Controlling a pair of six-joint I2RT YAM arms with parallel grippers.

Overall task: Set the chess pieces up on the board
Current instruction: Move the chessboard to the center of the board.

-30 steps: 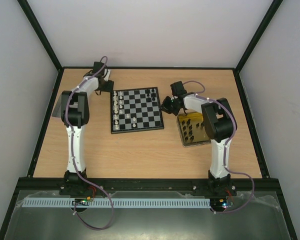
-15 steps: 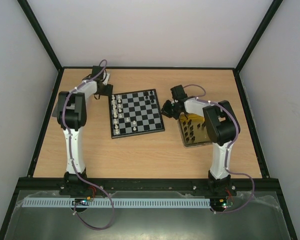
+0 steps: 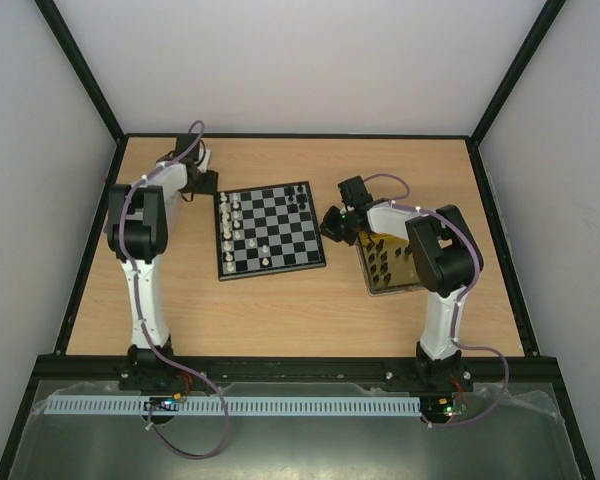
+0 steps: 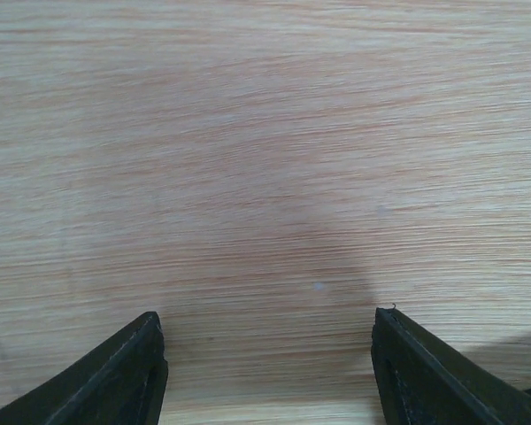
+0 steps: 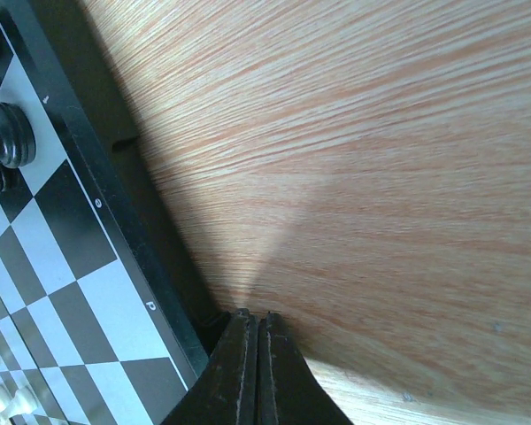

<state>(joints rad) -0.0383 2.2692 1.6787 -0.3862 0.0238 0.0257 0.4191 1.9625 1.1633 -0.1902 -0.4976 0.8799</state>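
The board [image 3: 271, 229] lies skewed on the table, with white chess pieces [image 3: 232, 215] down its left columns and a few black ones [image 3: 299, 195] near its far right corner. My right gripper [image 3: 327, 226] is shut and empty, its tips [image 5: 256, 320] low at the board's dark right frame [image 5: 115, 190]. A black piece [image 5: 6, 133] stands near that edge. My left gripper [image 3: 205, 183] is down at the table off the board's far left corner; it is open over bare wood [image 4: 270, 332], with nothing between its fingers [image 4: 133, 376].
A yellow-tinted tray [image 3: 408, 272] holding several black pieces [image 3: 381, 260] sits under my right arm, right of the board. Black rails border the wooden table on the left, right and back.
The board has slid left and turned a little, its right edge swinging away from my right gripper's side. The right gripper moved toward the front. The left arm drew back to the left.
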